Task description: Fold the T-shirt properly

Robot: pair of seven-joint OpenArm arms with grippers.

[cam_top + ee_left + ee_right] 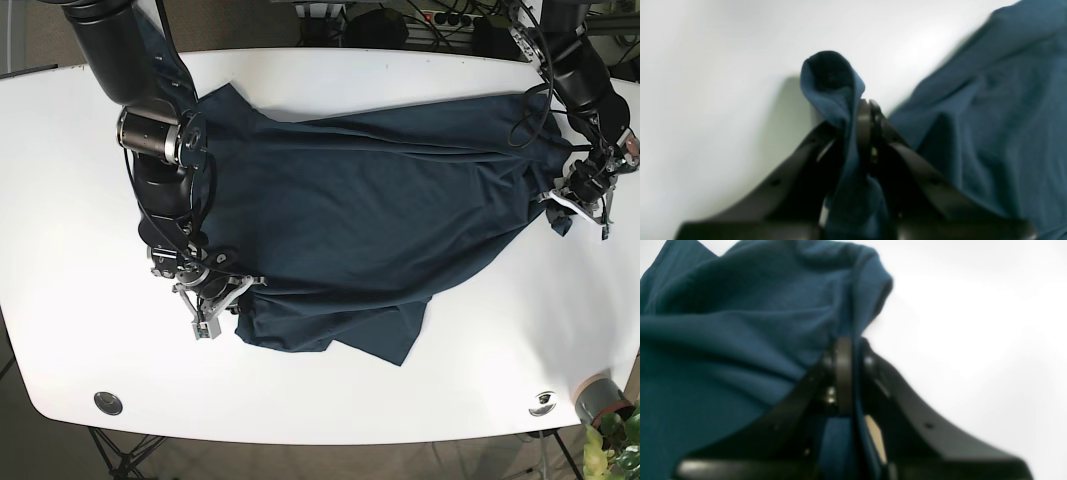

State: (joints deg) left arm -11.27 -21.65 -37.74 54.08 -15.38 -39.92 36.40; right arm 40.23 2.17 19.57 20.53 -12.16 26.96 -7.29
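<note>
On the left of the base view, our right gripper (232, 292) is clamped shut on the T-shirt's (360, 210) near edge. The dark blue shirt lies rumpled across the white table (420, 400), its long axis running between our two arms. On the right, our left gripper (562, 198) pinches a fabric edge, perhaps a sleeve; the blur leaves us unsure.
</note>
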